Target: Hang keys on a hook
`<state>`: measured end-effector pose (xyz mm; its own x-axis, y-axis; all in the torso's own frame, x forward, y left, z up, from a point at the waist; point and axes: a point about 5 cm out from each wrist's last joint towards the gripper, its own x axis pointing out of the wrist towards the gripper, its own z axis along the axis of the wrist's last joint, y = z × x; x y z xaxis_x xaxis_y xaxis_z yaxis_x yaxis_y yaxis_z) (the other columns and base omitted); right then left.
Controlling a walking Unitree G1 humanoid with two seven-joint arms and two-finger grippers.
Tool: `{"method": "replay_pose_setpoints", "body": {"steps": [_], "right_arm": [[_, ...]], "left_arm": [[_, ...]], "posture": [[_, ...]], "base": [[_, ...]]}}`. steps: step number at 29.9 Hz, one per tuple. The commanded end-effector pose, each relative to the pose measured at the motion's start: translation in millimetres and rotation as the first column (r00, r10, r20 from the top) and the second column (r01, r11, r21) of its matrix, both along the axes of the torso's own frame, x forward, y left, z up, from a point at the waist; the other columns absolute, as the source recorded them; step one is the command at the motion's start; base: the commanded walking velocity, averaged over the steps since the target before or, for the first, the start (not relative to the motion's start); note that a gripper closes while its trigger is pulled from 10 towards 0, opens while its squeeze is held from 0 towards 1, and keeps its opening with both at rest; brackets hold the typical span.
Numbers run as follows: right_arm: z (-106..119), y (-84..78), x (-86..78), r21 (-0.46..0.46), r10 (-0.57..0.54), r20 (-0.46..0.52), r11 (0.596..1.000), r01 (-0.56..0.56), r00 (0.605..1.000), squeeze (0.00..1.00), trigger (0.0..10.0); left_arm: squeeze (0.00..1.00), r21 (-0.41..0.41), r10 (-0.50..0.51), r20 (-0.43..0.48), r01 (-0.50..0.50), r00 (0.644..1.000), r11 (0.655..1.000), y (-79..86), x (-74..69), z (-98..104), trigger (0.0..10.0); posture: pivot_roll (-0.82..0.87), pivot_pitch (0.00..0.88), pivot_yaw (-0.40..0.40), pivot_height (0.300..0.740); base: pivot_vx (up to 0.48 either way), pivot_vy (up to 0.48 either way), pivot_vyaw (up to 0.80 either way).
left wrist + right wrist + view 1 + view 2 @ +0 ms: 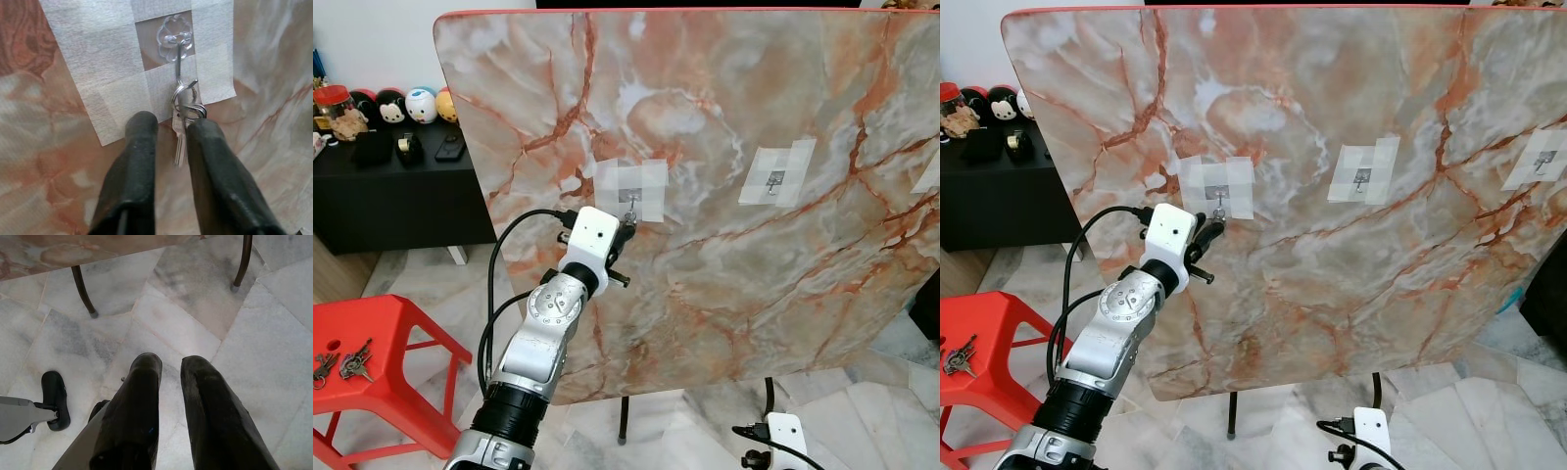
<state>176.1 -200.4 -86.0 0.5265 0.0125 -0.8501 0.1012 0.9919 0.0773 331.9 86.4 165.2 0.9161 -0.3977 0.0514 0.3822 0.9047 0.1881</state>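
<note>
A bunch of keys [183,111] hangs by its ring on a clear plastic hook [176,36], which is taped to an upright marble-patterned board [724,284]. My left gripper [172,125] is raised to that hook [631,202]. It is open, with one finger on each side of the hanging key blade, and the ring touches one finger [208,132]. My right gripper [171,362] hangs low over the marble floor, with a narrow gap between its fingers and nothing in it.
Two more taped hooks [1363,178] [1544,157] sit further right on the board. A red stool [382,328] at lower left carries other keys [342,362]. A black cabinet [391,191] with toys stands behind it. The board's thin legs [83,289] rest on the floor.
</note>
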Motion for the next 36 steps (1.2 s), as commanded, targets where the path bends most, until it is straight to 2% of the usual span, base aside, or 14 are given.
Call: {"method": "replay_pose_setpoints", "body": {"steps": [1, 13, 18, 22, 24, 25, 26, 27, 29, 33, 34, 35, 36], "right_arm": [[0.6, -1.8, 0.7, -0.003, -0.002, 0.003, 1.0, 0.002, 1.0, 0.0, 10.0], [0.5, -1.8, 0.6, -0.004, 0.001, 0.001, 1.0, -0.001, 1.0, 0.0, 10.0], [0.3, -2.0, 0.0, -0.005, -0.001, 0.0, 1.0, 0.001, 1.0, 0.0, 10.0], [0.1, -2.3, -0.5, -0.005, -0.001, -0.001, 1.0, 0.001, 1.0, 0.0, 10.0], [0.0, -2.4, -0.9, -0.006, -0.001, -0.003, 1.0, 0.001, 1.0, 0.0, 10.0], [-0.1, -2.4, -1.0, -0.006, -0.001, -0.003, 1.0, 0.001, 1.0, 0.0, 10.0], [-0.2, -2.5, -1.2, -0.006, -0.003, -0.005, 1.0, 0.003, 1.0, 0.0, 10.0], [-0.2, -2.5, -1.3, -0.006, -0.004, -0.005, 1.0, 0.004, 1.0, 0.0, 10.0], [-0.5, -2.3, -1.6, -0.007, -0.003, -0.008, 1.0, 0.003, 1.0, 0.0, 10.0], [-0.7, -1.9, -2.1, -0.005, -0.003, -0.01, 1.0, 0.003, 1.0, 0.0, 10.0], [-0.7, -1.9, -2.1, -0.005, -0.003, -0.01, 1.0, 0.003, 1.0, 0.0, 10.0], [-0.8, -1.8, -2.2, -0.005, -0.004, -0.011, 1.0, 0.004, 1.0, 0.0, 10.0], [-0.9, -1.6, -2.3, -0.005, -0.004, -0.012, 1.0, 0.004, 1.0, 0.0, 10.0]], "left_arm": [[1.0, -0.022, -0.007, -0.007, 0.007, 1.0, 1.0, -0.4, -1.7, 0.0, 10.0], [1.0, -0.052, 0.022, 0.0, -0.022, 1.0, 0.998, 16.8, -5.9, -0.8, 10.0], [1.0, -0.065, 0.022, 0.04, -0.02, 0.999, 0.998, 35.7, -15.1, -0.9, 10.0], [1.0, -0.083, 0.064, 0.05, -0.06, 0.997, 0.995, 53.2, -21.7, -4.4, 10.0], [0.0, -0.092, 0.108, 0.047, -0.103, 0.993, 0.99, 69.9, -27.9, -12.6, 10.0], [0.0, -0.086, 0.127, 0.044, -0.123, 0.991, 0.989, 76.2, -30.2, -16.7, 10.0], [0.0, -0.082, 0.176, 0.002, -0.176, 0.984, 0.981, 90.6, -34.0, -30.2, 10.0], [0.0, -0.084, 0.19, -0.018, -0.19, 0.982, 0.978, 94.4, -35.0, -35.0, 10.0], [0.0, -0.037, 0.242, -0.104, -0.247, 0.965, 0.968, 111.7, -42.0, -61.7, 10.0], [0.0, 0.034, 0.304, -0.252, -0.305, 0.919, 0.952, 132.9, -58.4, -102.8, 10.0], [0.0, 0.034, 0.304, -0.252, -0.305, 0.919, 0.952, 132.9, -58.4, -102.8, 10.0], [0.0, 0.111, 0.325, -0.36, -0.306, 0.875, 0.946, 138.4, -68.8, -129.4, 10.0], [0.0, 0.17, 0.341, -0.427, -0.296, 0.838, 0.94, 140.8, -77.5, -148.5, 10.0]], "posture": [[0.03, 0.0, -0.063, 0.74], [0.03, 0.0, -0.063, 0.74], [0.04, 0.0, -0.062, 0.74], [0.04, 0.0, -0.063, 0.74], [0.04, 0.0, -0.063, 0.74], [0.04, 0.0, -0.063, 0.74], [0.04, 0.0, -0.063, 0.74], [0.04, 0.0, -0.063, 0.74], [0.05, 0.0, -0.066, 0.74], [0.05, 0.0, -0.067, 0.74], [0.05, 0.0, -0.067, 0.74], [0.06, 0.0, -0.067, 0.74], [0.05, 0.0, -0.067, 0.74]], "base": [[0.0, 0.0, 0.0], [0.0, 0.0, 0.0], [0.0, 0.0, 0.0], [0.0, 0.0, 0.0], [0.0, 0.0, 0.0], [0.0, 0.0, 0.0], [0.0, 0.0, 0.0], [0.0, 0.0, 0.0], [0.0, 0.0, 0.0], [0.0, 0.0, 0.0], [0.0, 0.0, 0.0], [0.0, 0.0, 0.0], [0.0, 0.0, 0.0]]}}
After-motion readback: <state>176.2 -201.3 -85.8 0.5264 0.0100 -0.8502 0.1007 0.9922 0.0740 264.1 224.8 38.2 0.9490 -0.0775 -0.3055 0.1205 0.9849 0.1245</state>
